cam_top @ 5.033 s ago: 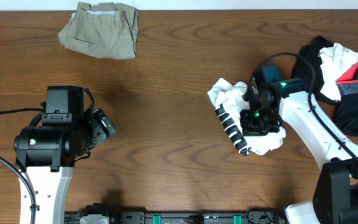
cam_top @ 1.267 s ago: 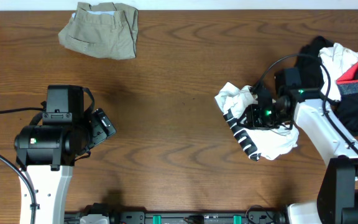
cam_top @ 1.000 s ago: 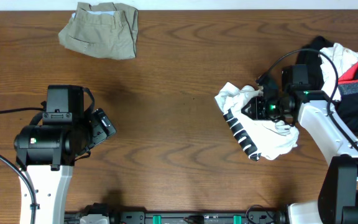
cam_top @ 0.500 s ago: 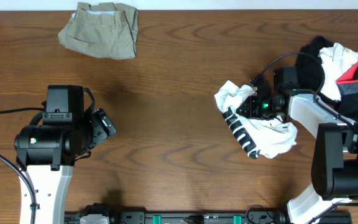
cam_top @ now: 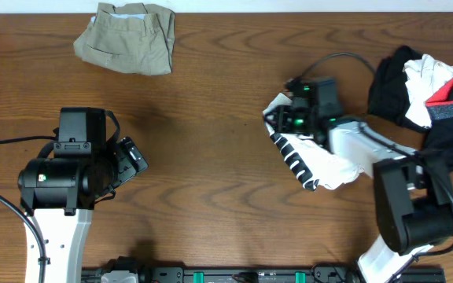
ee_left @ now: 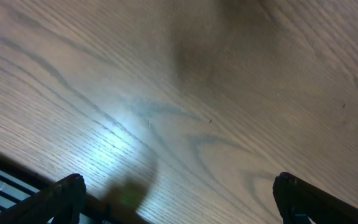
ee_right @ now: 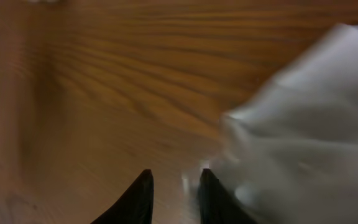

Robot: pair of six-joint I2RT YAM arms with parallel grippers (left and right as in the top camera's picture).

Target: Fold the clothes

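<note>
Lying apart on the brown wooden table (cam_top: 211,94): two separate garments and one heap.
Garment 1: a crumpled white fabric top with a black-and-white striped trim (cam_top: 321,161), right of centre, the striped band along its left edge.
Garment 2: a folded khaki cloth piece (cam_top: 128,30), alone near the far left edge, well apart from the others.
Heap: black, white and red cloth pieces (cam_top: 435,90) piled at the far right. Three colours can be counted, but not the number of pieces.
Arms: two, one on each side of the table.
Left gripper (ee_left: 182,199): one pair of dark fingers (ee_left: 64,196) spread wide over bare wood, holding nothing, well apart from all the cloth.
Right gripper (ee_right: 174,193): over the far left corner of the white top. Its two tips are close together with wood showing between them and white cloth just beside one. The view is blurred, so whether cloth is pinched cannot be told.
</note>
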